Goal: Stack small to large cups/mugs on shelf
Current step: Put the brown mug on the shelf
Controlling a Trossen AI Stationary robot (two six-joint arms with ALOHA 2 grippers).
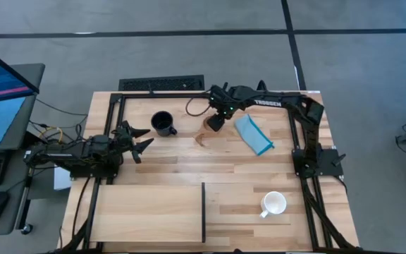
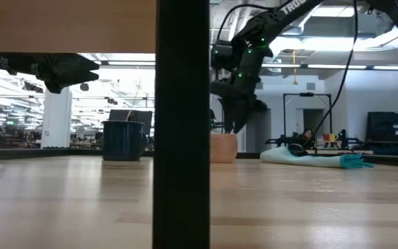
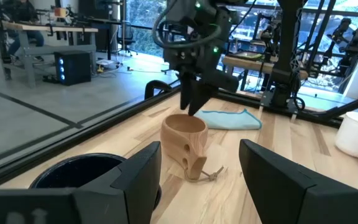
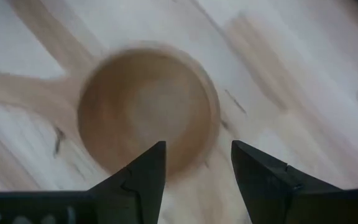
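The small tan wooden cup stands upright on the table at the far middle, its long handle toward the near side; it also shows in the left wrist view. My right gripper hangs open just above it, pointing down, one finger over the cup's hollow and one outside its rim, touching nothing. The black mug stands to the cup's left. The white mug stands near the front right. My left gripper is open and empty, left of the black mug. The shelf is at the front left.
A folded light-blue cloth lies just right of the wooden cup. The shelf's dark upright edge stands between the board and the white mug. A keyboard lies beyond the table's far edge.
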